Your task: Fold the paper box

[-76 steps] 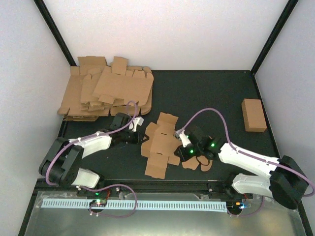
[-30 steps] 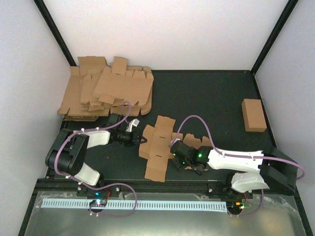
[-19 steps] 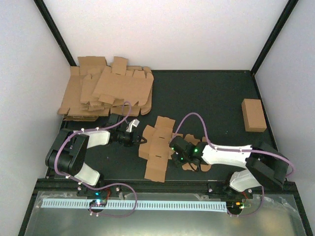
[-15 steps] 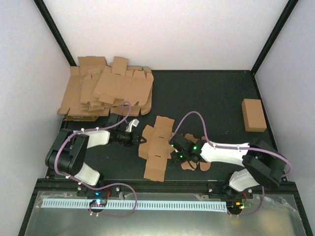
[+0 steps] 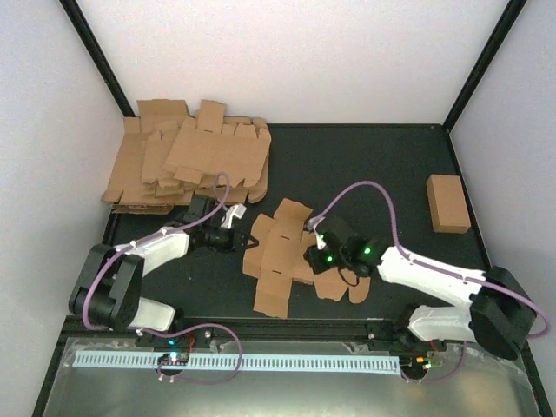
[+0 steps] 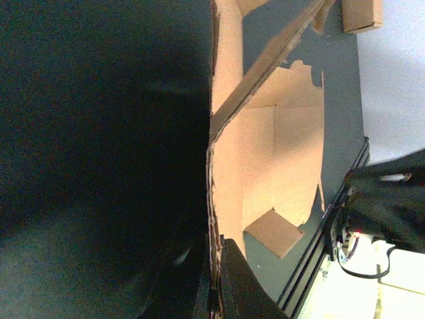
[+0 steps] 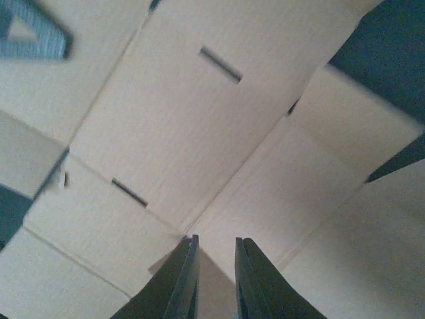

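Brown die-cut cardboard with rounded flaps, the paper box, lies spread on the black table between my two arms in the top view. The left gripper is at its left edge and the right gripper at its right side. My left wrist view shows the left gripper pinching the paper box by one thin edge. My right wrist view has the right gripper slightly parted, tips just over a slotted panel of the paper box.
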`<state>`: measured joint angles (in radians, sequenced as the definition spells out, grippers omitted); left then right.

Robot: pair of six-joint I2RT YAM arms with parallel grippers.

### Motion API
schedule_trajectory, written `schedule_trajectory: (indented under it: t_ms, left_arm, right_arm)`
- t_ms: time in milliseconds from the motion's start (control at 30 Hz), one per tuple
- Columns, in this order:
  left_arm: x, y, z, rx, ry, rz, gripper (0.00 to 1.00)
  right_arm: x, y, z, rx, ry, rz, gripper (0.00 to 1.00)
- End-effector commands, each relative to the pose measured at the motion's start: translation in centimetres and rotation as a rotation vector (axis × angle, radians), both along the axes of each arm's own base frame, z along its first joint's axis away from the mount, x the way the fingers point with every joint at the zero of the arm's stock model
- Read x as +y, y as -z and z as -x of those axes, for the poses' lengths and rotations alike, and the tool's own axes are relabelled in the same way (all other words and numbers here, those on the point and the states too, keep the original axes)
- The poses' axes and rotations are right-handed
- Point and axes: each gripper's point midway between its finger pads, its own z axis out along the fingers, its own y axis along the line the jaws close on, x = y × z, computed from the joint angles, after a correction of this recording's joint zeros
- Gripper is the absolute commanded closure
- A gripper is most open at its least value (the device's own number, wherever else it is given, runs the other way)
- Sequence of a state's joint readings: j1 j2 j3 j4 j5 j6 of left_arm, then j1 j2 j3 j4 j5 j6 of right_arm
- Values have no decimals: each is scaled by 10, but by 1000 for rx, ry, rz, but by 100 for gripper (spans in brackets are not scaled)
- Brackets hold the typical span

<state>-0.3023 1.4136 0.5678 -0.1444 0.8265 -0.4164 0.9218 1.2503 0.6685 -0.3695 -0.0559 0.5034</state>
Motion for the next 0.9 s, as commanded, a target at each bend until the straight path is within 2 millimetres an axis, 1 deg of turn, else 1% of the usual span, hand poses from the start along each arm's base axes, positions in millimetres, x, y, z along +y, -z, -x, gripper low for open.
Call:
schedule_trajectory:
  t_ms: [0,100,133,167,200,233,267,333,467,500,567,600,700,833,867]
  left_arm:
    - [-3,-30,-11,-143,38,-31,98]
    - [-5,-35,-12,-183,42,-46,98]
    - [-5,-36,-12,-196,43,-54,99]
    - [-6,-37,-11,-208,48,-62,99]
    - [-6,-38,-10,-220,49,-74,99]
    - [-6,-37,-11,-231,48,-89,98]
    - [-6,-36,-11,-241,50,-109,98]
    - [-6,-43,-12,-287,57,-140,98]
    - [-10,-51,-14,-314,85,-203,98]
    - [-10,-55,-16,-331,85,-221,98]
    - [-10,-61,-18,-363,85,-253,98]
    - [-10,-64,-19,-377,83,-258,97]
    - [-14,-69,-20,-393,83,-253,97]
    - [-16,-69,-23,-391,81,-251,96]
    - [-17,-69,-23,-392,79,-246,97]
  right_arm:
    - [-16,-36,-29,-64,41,-43,79]
    - [-34,-44,-50,-69,103,-53,74]
    - [-40,-45,-56,-69,119,-53,68]
    - [-45,-46,-60,-68,130,-51,58]
    - [-51,-46,-64,-66,150,-42,41]
    - [-60,-45,-68,-66,191,-22,14]
    - [-65,-44,-70,-60,203,-23,7]
    - [-69,-41,-72,-46,203,-41,5]
    - [-82,-29,-79,-12,241,-25,5]
    - [-85,-25,-80,-1,252,-16,1]
    - [-86,-18,-79,25,248,-11,1]
    - [-83,-14,-77,43,234,-19,0]
    - [-66,-11,-67,101,164,-102,1]
    - [-51,-5,-53,180,97,-176,0]
    - [-49,-4,-49,194,84,-189,2]
